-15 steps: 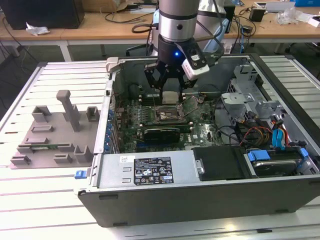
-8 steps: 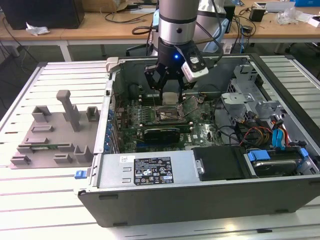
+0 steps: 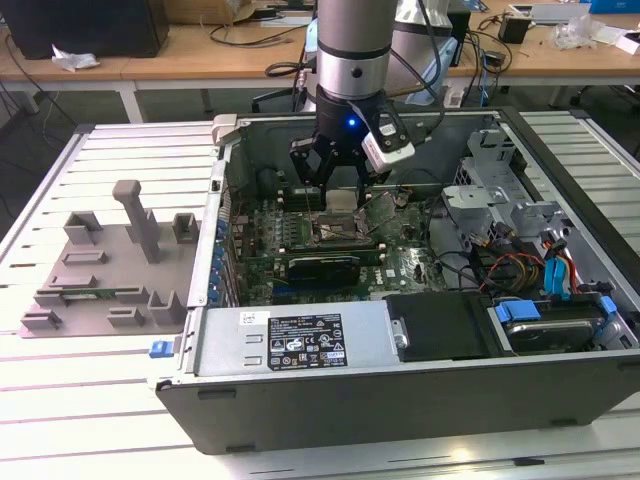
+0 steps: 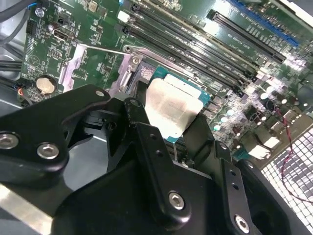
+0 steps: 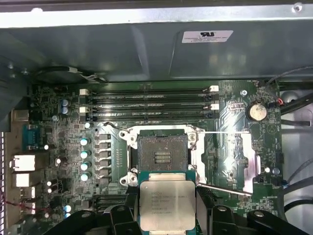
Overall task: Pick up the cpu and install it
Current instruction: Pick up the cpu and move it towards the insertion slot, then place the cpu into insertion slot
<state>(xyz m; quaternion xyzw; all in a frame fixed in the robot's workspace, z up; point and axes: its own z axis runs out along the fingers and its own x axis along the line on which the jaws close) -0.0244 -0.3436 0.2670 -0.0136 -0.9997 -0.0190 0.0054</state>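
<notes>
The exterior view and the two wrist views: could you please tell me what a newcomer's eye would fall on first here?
The gripper stands inside the open computer case, shut on the cpu, whose silver top gleams in both wrist views. Just beyond it, the motherboard socket lies open and empty, the cpu not yet seated. On the exterior view's left sits a grey fixture tray.

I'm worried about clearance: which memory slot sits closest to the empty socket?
The last slot in the row, directly beside the socket; the two slots with white end clips lie farther off, toward the case wall.
</notes>
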